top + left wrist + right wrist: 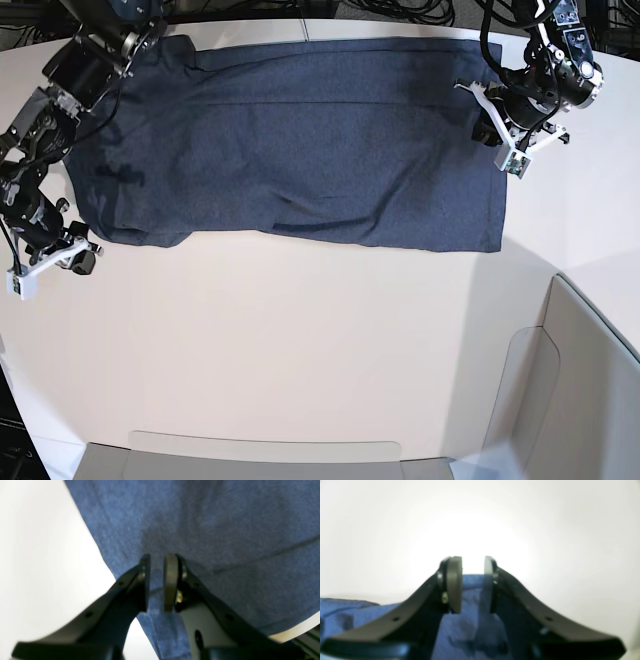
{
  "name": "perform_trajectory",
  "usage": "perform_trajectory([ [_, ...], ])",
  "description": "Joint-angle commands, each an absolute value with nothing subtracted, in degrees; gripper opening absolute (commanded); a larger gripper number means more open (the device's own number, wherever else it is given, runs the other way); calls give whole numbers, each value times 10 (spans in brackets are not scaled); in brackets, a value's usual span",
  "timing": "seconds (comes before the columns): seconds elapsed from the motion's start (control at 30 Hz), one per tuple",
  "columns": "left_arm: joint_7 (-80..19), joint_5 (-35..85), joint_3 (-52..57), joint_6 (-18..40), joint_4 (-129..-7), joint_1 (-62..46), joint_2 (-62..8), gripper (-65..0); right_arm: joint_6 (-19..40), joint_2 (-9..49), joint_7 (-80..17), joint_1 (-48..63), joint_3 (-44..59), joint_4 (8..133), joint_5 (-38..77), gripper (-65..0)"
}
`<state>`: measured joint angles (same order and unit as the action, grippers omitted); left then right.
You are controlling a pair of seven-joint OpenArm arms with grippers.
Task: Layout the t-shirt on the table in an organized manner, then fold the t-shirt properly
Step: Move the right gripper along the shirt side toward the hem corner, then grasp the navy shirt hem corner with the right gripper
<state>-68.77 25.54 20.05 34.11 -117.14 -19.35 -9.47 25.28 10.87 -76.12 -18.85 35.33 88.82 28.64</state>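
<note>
Navy t-shirt (290,140) lies folded along the bench (300,340). Left gripper (157,582) and right gripper (473,585) stand slightly parted, gripping nothing; lifting away could snag cloth and spoil the fold.

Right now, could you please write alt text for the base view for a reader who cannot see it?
A dark navy-grey cotton t-shirt lies spread, folded into a wide band, across the far part of a pale off-white table. The black left gripper sits at the shirt's right edge and the right gripper at its left corner, both with jaws parted.
</note>
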Motion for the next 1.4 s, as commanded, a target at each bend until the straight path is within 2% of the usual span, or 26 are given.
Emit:
perform_trajectory([
  [0.0, -677, 261, 202, 342, -1178, -190, -96, -549, 253, 121, -758, -219, 348, 865, 295, -470],
  [0.2, -673, 261, 204, 342, -1164, -191, -97, -548, 253, 134, -758, -311, 340, 630, 295, -467],
  [0.33, -673, 261, 204, 341, -1164, -194, -96, -548, 254, 144, -756, -327, 333, 558, 295, -465],
  [0.63, -676, 261, 204, 341, -1164, -195, -95, -548, 254, 178, -758, -277, 273, 559, 298, -464],
  [0.93, -676, 261, 204, 341, -1164, -195, -95, -550, 254, 175, -758, -204, 265, 612, 298, -472],
  [0.97, -676, 261, 204, 341, -1164, -195, -95, -551, 254, 174, -758, -198, 264, 619, 298, -495],
  [1.03, -676, 261, 202, 341, -1164, -195, -95, -552, 254, 174, -758, -189, 255, 631, 298, -623],
  [1.07, -676, 261, 202, 341, -1164, -195, -95, -552, 254, 174, -758, -188, 245, 635, 298, -650],
  [1.2, -676, 261, 200, 341, -1164, -195, -95, -552, 254, 174, -755, -188, 221, 654, 298, -650],
  [1.37, -676, 261, 200, 341, -1164, -196, -95, -552, 251, 173, -754, -187, 222, 746, 298, -650],
])
